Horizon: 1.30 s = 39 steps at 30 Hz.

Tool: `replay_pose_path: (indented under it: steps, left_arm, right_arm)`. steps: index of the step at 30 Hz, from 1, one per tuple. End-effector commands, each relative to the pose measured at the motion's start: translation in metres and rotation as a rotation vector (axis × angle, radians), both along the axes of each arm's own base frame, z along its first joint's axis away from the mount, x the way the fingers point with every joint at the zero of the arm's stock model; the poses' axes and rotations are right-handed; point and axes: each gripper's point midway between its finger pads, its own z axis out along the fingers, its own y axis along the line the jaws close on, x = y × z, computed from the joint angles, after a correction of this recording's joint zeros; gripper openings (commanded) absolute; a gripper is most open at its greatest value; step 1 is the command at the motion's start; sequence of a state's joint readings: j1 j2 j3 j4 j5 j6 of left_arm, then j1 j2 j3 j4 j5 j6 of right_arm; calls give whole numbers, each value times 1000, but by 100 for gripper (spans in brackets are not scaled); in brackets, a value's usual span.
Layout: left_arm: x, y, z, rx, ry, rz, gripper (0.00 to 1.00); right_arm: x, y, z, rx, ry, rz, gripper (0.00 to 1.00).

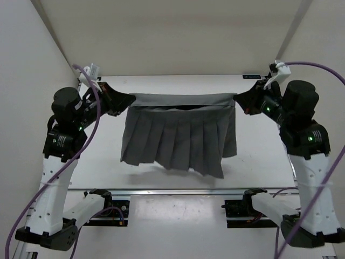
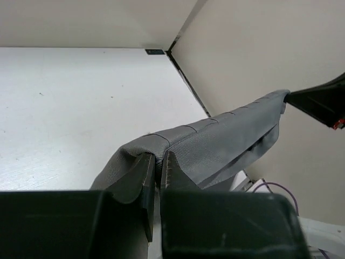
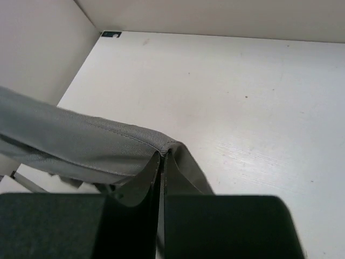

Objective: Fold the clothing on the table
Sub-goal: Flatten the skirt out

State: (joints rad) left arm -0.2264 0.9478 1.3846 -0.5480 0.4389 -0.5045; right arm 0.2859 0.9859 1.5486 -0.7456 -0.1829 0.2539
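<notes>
The clothing (image 1: 178, 137), a grey pleated skirt, hangs in the air above the white table (image 1: 97, 167), stretched by its waistband between both arms, pleats falling toward the near edge. My left gripper (image 1: 131, 100) is shut on the waistband's left end; in the left wrist view the fabric (image 2: 215, 140) bunches between my left gripper's (image 2: 157, 162) closed fingers. My right gripper (image 1: 236, 100) is shut on the waistband's right end, and the right wrist view shows the cloth (image 3: 81, 143) pinched in my right gripper's (image 3: 163, 156) fingers.
White walls (image 1: 32, 65) enclose the table on the left, right and back. An aluminium rail (image 1: 172, 190) runs along the near edge, with both arm bases on its near side. Small black labels (image 1: 250, 76) mark the far corners.
</notes>
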Motion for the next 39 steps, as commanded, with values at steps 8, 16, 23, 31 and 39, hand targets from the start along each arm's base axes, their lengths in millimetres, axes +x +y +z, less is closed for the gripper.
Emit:
replay_pose_path:
  steps: [8,16,23,31,39]
  left_arm:
    - [141,-10,-143,68,424,20,0]
    - [248,-5,-40,-108,243,-5,0]
    - [209,6,-70,-27,290,5,0]
    - [71,-19,-261,131,658,-36,0]
    - [-54,-9,-347,206,908,-66,44]
  right_arm:
    - [165,-13,-70,206,245,29,0]
    - [241,-59,29,280,-3,-5,0]
    - [202,-56,-5,266,52,-5,0]
    - [58,-19,-222,307,692,-24,0]
    - [-59,-22,-265,195,1108,-88,35]
